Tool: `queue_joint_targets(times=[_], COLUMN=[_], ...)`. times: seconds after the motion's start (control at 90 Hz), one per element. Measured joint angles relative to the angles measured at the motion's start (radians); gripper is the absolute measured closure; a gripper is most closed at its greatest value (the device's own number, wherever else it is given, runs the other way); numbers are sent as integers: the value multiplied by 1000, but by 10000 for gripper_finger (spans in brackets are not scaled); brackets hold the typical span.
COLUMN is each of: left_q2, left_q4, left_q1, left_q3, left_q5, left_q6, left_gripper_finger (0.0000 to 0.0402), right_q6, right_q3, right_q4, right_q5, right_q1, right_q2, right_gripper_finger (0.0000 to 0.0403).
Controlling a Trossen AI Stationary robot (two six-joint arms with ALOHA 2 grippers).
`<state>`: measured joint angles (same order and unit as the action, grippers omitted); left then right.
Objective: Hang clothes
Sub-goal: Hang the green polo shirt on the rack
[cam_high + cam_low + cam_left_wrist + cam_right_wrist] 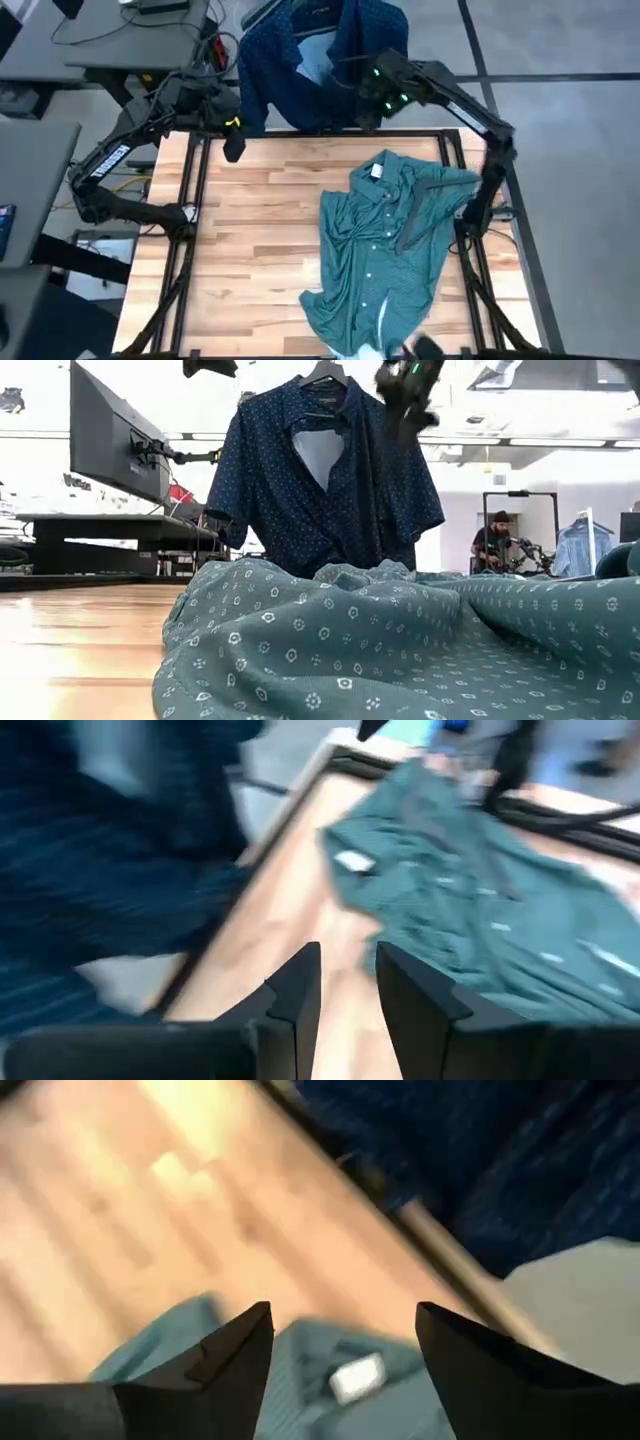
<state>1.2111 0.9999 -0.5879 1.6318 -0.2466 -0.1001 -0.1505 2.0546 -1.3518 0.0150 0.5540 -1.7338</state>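
The navy dotted shirt hangs beyond the table's far edge. The teal shirt lies flat on the table, collar toward the far edge, long axis front to back. Next step, likely: grasp its collar. Right gripper spread, empty above the collar; left gripper slightly parted, empty.

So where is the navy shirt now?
The navy shirt hangs on a hanger just past the table's far edge, near the middle, behind the teal shirt lying on the table.
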Motion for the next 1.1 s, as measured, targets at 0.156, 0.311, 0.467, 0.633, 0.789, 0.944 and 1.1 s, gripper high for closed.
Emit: queue_joint_targets(times=[0.156, 0.311, 0.467, 0.633, 0.789, 0.944, 1.1], left_q2=[49, 103, 204, 361, 532, 679, 770], left_q4=[-5, -25, -22, -43, -156, -225, -274], left_q1=[51, 109, 217, 361, 437, 507, 559], left_q3=[0, 0, 0, 0, 0, -1, -1], left_q5=[-29, -30, -18, 143, 167, 169, 167], left_q6=[-14, 8, 59, 98, 191, 280, 316], left_gripper_finger=[320, 320, 320, 320, 320, 320, 320], right_q6=[-160, -361, -464, -481, -473, -447, -416], right_q3=[-197, -452, -721, -976, -1147, -1247, -1299], right_q4=[-2, 45, 153, 364, 505, 592, 651], right_q5=[173, 220, 213, 130, 82, 55, 51], right_q1=[-144, -249, -352, -446, -486, -532, -582], right_q2=[160, 282, 355, 394, 398, 398, 398], right_gripper_finger=[171, 171, 171, 171, 171, 171, 171])
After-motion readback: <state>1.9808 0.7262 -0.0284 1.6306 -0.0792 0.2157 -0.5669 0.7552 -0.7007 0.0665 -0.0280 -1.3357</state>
